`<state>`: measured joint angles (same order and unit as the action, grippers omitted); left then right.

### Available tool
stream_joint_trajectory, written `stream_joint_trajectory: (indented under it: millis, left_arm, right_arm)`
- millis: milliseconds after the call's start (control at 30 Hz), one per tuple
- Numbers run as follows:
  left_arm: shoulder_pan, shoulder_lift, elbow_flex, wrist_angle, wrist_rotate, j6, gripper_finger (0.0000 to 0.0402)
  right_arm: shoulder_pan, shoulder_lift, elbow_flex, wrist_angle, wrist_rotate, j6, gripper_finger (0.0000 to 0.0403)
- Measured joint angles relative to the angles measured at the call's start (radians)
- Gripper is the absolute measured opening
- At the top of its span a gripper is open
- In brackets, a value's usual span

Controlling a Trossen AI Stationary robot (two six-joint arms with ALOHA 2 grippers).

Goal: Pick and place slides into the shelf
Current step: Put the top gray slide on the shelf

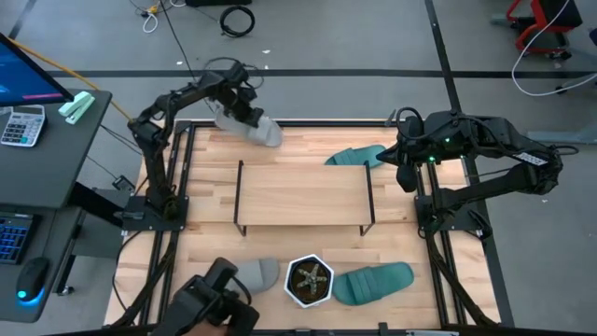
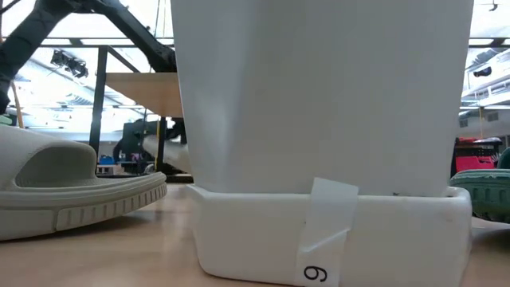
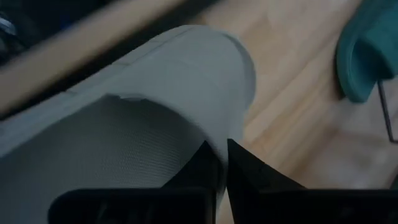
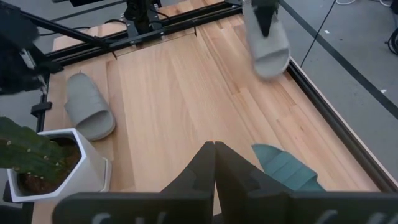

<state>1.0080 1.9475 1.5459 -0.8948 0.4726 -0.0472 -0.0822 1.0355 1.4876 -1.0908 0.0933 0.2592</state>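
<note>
My left gripper (image 1: 244, 110) is shut on a light grey slide (image 1: 259, 128) over the table's far left corner; the right wrist view shows this slide (image 4: 268, 45) hanging. The shelf (image 1: 303, 194) stands mid-table on thin black legs. A teal slide (image 1: 354, 156) lies flat behind the shelf. At the near edge lie a second grey slide (image 1: 257, 273) and a second teal slide (image 1: 373, 282). My right gripper (image 4: 214, 155) waits shut above the table's right side, touching nothing. My left gripper pinches a thin edge of the grey slide (image 3: 219, 140) between its two fingers (image 3: 245, 174), near the middle of the slide's length. The fingers slant down from the far left. The slide hangs tilted below them, one end (image 4: 271, 65) lowest, apparently clear of the table.
A white hexagonal pot with a plant (image 1: 310, 280) stands at the near edge between the two resting slides and fills most of the low view. A black metal frame (image 1: 177, 177) borders the table. A desk with a calculator (image 1: 23, 126) stands off to the left.
</note>
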Motion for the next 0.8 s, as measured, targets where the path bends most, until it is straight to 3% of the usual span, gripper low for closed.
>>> stream_joint_trajectory:
  millis: [433,800]
  left_arm:
    - [0.035,-0.233,0.000,0.053,0.053,-0.095,0.0013]
    - [-0.055,-0.436,0.000,0.133,0.087,-0.209,0.0015]
  right_arm:
    - [0.000,0.000,0.000,0.000,0.000,-0.008,0.0016]
    - [0.000,0.000,0.000,0.000,0.000,-0.025,0.0016]
